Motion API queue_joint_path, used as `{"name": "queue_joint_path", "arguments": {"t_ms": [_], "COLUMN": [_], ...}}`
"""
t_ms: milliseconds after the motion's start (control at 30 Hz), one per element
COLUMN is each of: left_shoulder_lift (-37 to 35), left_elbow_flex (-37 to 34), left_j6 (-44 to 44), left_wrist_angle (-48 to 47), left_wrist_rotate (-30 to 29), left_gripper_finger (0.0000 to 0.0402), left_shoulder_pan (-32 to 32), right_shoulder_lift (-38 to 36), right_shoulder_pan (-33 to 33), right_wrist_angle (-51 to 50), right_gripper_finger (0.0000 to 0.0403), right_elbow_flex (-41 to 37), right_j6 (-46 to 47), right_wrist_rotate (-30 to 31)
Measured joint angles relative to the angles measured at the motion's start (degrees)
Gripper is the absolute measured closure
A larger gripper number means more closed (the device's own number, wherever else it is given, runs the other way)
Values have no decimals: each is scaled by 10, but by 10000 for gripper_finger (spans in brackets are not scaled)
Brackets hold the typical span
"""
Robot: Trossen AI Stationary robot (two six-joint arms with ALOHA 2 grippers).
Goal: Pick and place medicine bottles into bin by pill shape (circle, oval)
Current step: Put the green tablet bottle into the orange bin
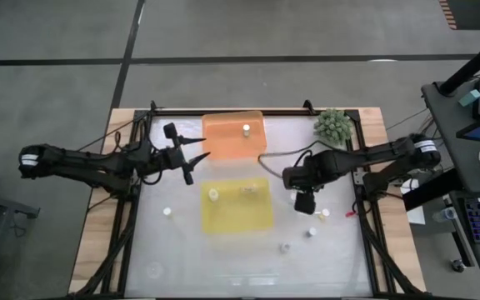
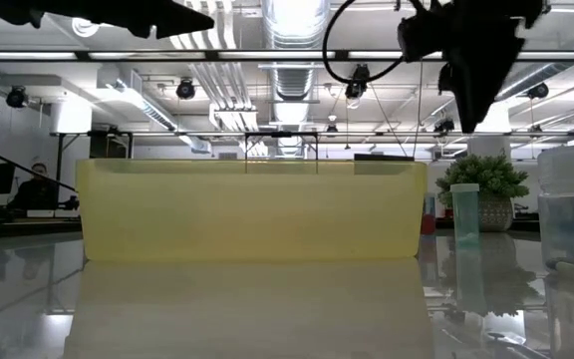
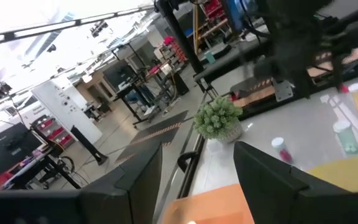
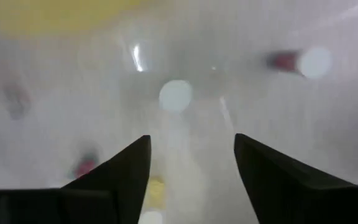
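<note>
The loose medicine bottle [image 1: 325, 214] stands upright on the bench, right of the yellow bin [image 1: 237, 205], just near-right of the right gripper [image 1: 303, 202], whose fingers hang apart and empty; that arm is much nearer than the left gripper [image 1: 192, 154], also apart.

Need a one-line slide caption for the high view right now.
Right gripper hovers open over loose medicine bottles; left gripper waits empty beside the orange bin; yellow bin holds two.

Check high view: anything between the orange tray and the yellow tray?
The right arm's black cable, near the right end; otherwise only bare white tabletop separates the orange tray from the yellow tray. The high view shows that gap.
</note>
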Motion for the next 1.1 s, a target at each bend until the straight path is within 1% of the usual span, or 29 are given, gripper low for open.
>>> {"name": "queue_joint_path", "arguments": {"t_ms": [100, 233, 333, 900, 1100], "left_shoulder_lift": [1, 5, 7, 7, 8], "left_elbow_flex": [0, 0, 0, 0, 0], "left_j6": [0, 2, 2, 4, 5], "left_wrist_angle": [-2, -1, -1, -1, 0], "left_wrist_rotate": [0, 0, 0, 0, 0], "left_gripper_finger": [217, 217, 217, 217, 217], "left_shoulder_pan": [0, 0, 0, 1, 2], "right_shoulder_lift": [11, 27, 37, 106, 105], "right_shoulder_pan": [7, 8, 9, 9, 9], "right_wrist_angle": [8, 51, 78, 96, 100], "right_gripper_finger": [163, 160, 165, 166, 180], "right_elbow_flex": [-12, -29, -33, -42, -46], "right_j6": [-74, -110, -116, -130, -129], "right_wrist_rotate": [2, 11, 10, 9, 9]}}
